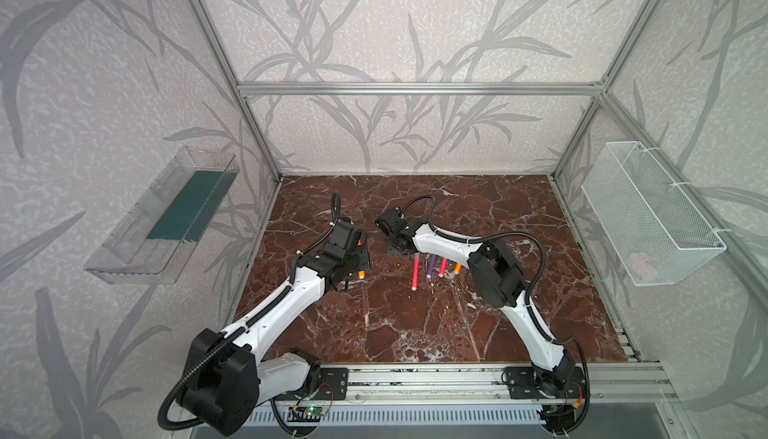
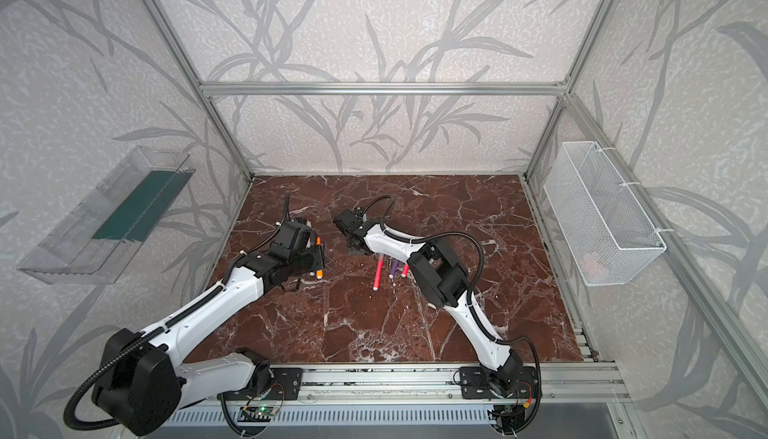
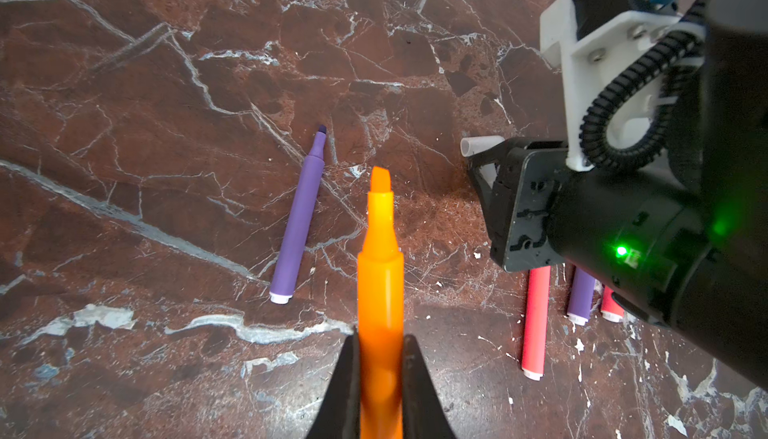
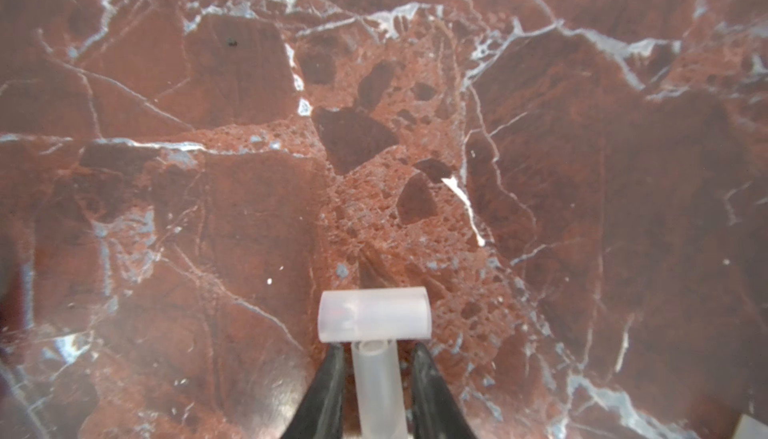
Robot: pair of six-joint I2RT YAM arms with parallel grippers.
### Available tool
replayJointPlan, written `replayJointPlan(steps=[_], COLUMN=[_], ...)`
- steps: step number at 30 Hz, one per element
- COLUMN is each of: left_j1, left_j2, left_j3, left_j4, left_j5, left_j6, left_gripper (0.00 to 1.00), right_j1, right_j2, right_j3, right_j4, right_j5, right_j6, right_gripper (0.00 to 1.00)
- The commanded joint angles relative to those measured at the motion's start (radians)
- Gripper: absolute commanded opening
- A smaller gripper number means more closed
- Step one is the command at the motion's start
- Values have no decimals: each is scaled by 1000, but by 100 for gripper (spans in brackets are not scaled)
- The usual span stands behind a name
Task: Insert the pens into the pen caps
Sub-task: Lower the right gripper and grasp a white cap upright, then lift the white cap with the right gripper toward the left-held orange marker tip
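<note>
The task looks barely begun: no pen in view wears a cap, and the first pairing is only being set up. The left gripper [image 3: 381,335] is clamped on the barrel of an orange pen [image 3: 380,250] at the low centre of the left wrist view. The pen's long axis runs straight up that frame, bare chisel tip toward the top. In a top view the same pen [image 1: 362,273] stands nearly up-and-down left of centre, white plug at its lower end. The right gripper [image 4: 378,346] has its jaws drawn in around a translucent pen cap [image 4: 379,391] at the bottom centre of the right wrist view. It does not grip it yet: clear gaps show beside the fingertips. This cap's axis runs up the frame, open mouth toward the top, just short of a second cap [image 4: 373,314] lying crosswise on the marble table [image 4: 582,208]. A purple pen [image 3: 297,225] lies loose left of centre in the left wrist view, bare tip toward the upper right. Near the middle of a top view lie four more: a pink-red pen [image 1: 415,275], a second purple pen [image 1: 430,268], a second pink-red pen [image 1: 443,267] and a second orange pen [image 1: 457,268]. Their plugs point down-frame and their tips are hidden under the right arm, so I cannot tell whether those are capped. By my reading all six remain, and the mouth of the cap between the right jaws must first face the orange tip.
</note>
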Motion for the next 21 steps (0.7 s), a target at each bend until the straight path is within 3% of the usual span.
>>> replayJointPlan(steps=[1,13,21], left_j1=[-5,-5,-64], left_j2=[-4,-16,-36], left_j3=[-1,-8,-33], left_j4=[-1,-3,73], left_j5=[-3,4,71], left_j6=[5,9,29], left_gripper=[0,0,0], right_j1=[5,5,0], right_j2=[10,-2,-272], right_j3=[1,-26,-314], right_j4=[-45,-35,169], right_j5=[11,5,4], right_j6=[-3,16,88], right_gripper=[27,10,9])
